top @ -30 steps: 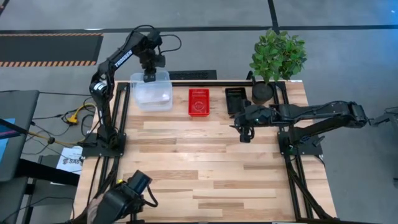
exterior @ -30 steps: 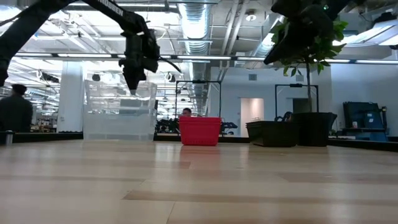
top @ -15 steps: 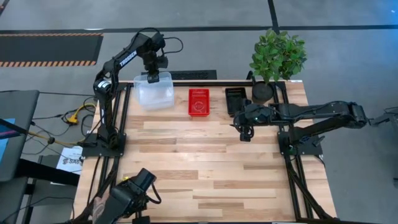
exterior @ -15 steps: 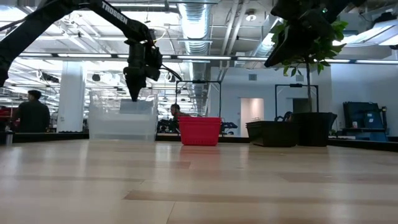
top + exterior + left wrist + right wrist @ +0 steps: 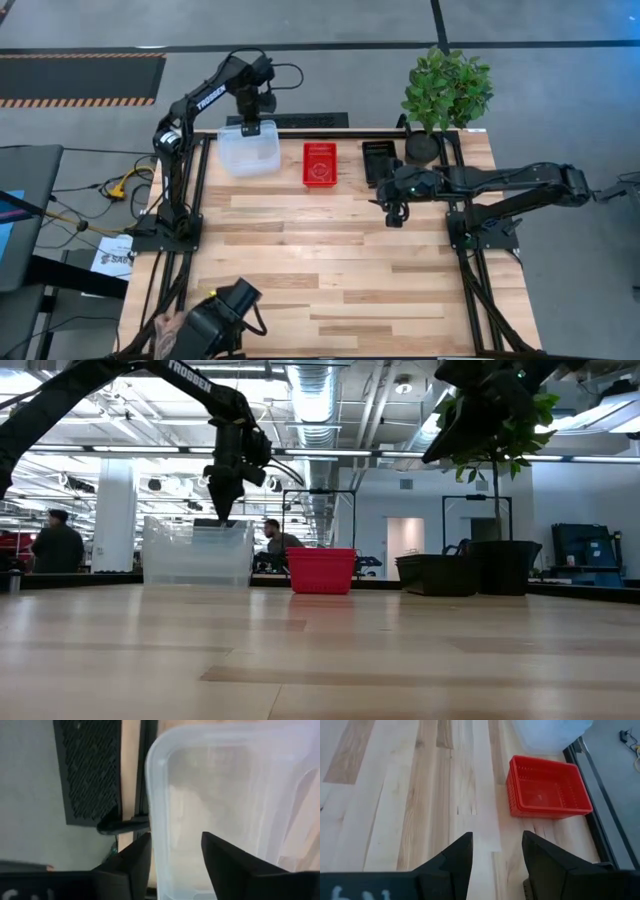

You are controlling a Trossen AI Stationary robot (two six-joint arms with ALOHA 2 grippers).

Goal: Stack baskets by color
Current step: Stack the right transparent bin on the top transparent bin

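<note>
A clear basket (image 5: pixel 250 152) stands at the table's far left; in the low view the clear basket (image 5: pixel 195 552) sits level on its bottom. My left gripper (image 5: pixel 250 127) points down over its far rim, open, one finger inside the basket and one outside. A red basket (image 5: pixel 320 163) and a black basket (image 5: pixel 378 160) stand to the right of it in a row. My right gripper (image 5: pixel 393 212) hovers open near the black basket, over bare wood, and in the right wrist view the red basket (image 5: pixel 547 787) lies ahead of it. My left gripper stands from above astride the clear basket's far rim (image 5: pixel 159 835), one finger (image 5: pixel 132 862) outside the wall and one finger (image 5: pixel 225 865) inside. A gap shows beside the inner finger. Whether the outer finger still touches the rim I cannot tell.
A potted green plant (image 5: pixel 445 90) stands at the far right corner beside the black basket. A black mesh panel (image 5: pixel 90 767) lies beyond the far edge. The near half of the table (image 5: pixel 330 280) is bare wood. People (image 5: pixel 58 542) show in the room behind.
My left gripper has gone down and a little toward the table's right and far edges with the clear basket. The basket, raised and larger in the high view a second ago, has sunk; its top rim is lower in the low view and it now sits level on the table.
</note>
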